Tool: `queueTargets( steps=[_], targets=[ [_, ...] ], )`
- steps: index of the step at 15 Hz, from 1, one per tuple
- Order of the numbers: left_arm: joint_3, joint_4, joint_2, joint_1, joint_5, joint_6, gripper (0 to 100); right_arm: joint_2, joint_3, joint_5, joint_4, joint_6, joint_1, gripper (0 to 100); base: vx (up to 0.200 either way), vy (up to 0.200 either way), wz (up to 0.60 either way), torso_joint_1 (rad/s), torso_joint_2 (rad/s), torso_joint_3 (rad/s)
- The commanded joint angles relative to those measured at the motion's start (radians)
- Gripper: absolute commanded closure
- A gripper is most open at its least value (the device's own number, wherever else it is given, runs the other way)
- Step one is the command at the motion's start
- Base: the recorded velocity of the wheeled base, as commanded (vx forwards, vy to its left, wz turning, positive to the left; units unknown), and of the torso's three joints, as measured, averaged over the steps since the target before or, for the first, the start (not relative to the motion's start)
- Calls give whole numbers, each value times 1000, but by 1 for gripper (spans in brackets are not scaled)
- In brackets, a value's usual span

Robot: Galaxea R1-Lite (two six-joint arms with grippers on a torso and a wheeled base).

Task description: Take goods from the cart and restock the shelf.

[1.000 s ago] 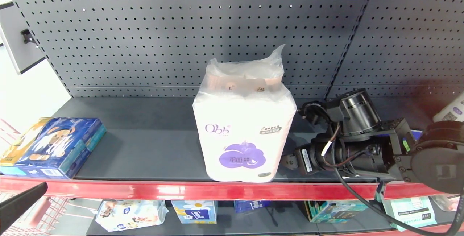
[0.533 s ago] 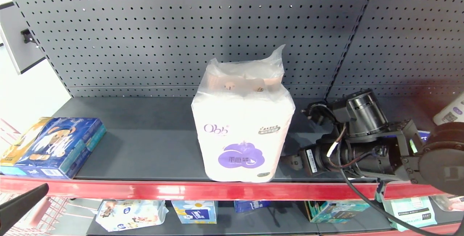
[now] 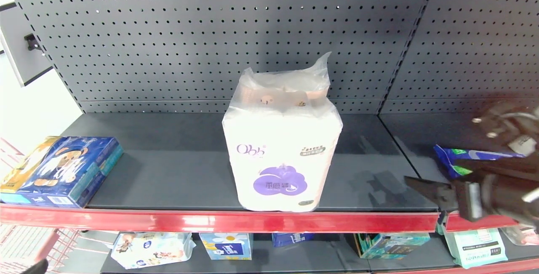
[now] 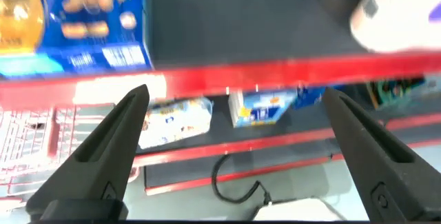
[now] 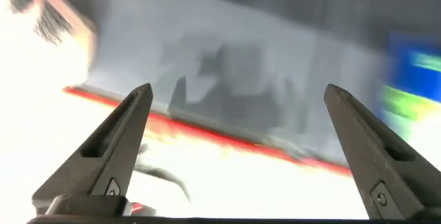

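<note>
A white pack of toilet rolls (image 3: 282,156) with a purple label stands upright near the front of the grey shelf (image 3: 177,160); it also shows as a white blur (image 4: 393,17) in the left wrist view. My right gripper (image 3: 425,187) is open and empty at the shelf's front edge, well to the right of the pack and apart from it. In its own view the right gripper (image 5: 238,93) has its fingers spread wide over the red shelf lip. My left gripper (image 4: 236,92) is open and empty, low in front of the shelf's left part.
A blue box (image 3: 63,168) lies at the shelf's left end, beside a yellow one. A blue packet (image 3: 471,158) lies on the right shelf section. A red lip (image 3: 210,220) fronts the shelf. Small packs (image 3: 225,244) fill the lower shelf. The red wire cart (image 3: 25,240) sits low left.
My right arm has pulled back to the right, away from the toilet roll pack, which stays standing on the shelf. The left arm has dropped lower at the bottom left.
</note>
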Motion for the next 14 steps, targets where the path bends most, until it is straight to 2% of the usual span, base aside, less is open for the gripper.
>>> queueTargets(
  steps=[1,2,3,4,5,6,7,8,9,10,12,14],
  targets=[
    [81,64,-213,-5,18,9,0,-610,62,-99,329,-154,-117,0,0,0,0,0,0,0],
    [88,117,-267,21,52,5,0,-699,66,-102,403,-149,-214,0,0,0,0,0,0,0],
    [74,191,-294,43,61,3,0,-758,72,-101,462,-140,-375,0,0,0,0,0,0,0],
    [69,242,-309,56,61,3,0,-778,76,-98,505,-134,-478,0,0,0,0,0,0,0],
    [89,315,-357,73,61,3,0,-814,107,-58,571,-106,-644,0,0,0,0,0,0,0],
    [117,317,-398,73,53,8,0,-873,176,63,565,-94,-690,0,0,0,0,0,0,0],
    [155,288,-435,70,45,9,0,-939,240,178,534,-95,-685,0,0,0,0,0,0,0],
    [209,242,-481,72,41,5,0,-1025,359,284,435,-97,-670,0,0,0,0,0,0,0],
    [218,215,-504,72,38,-3,0,-1083,529,330,264,-123,-660,0,0,0,0,0,0,0],
    [224,209,-515,75,44,-12,0,-1064,605,333,65,-129,-663,0,0,0,0,0,0,0],
    [258,140,-517,75,79,-29,0,-1072,664,326,-39,-169,-654,0,0,0,0,0,0,0],
    [364,-74,-517,75,148,-11,0,-1072,682,255,-93,-169,-654,0,0,0,0,0,0,0]
  ],
)
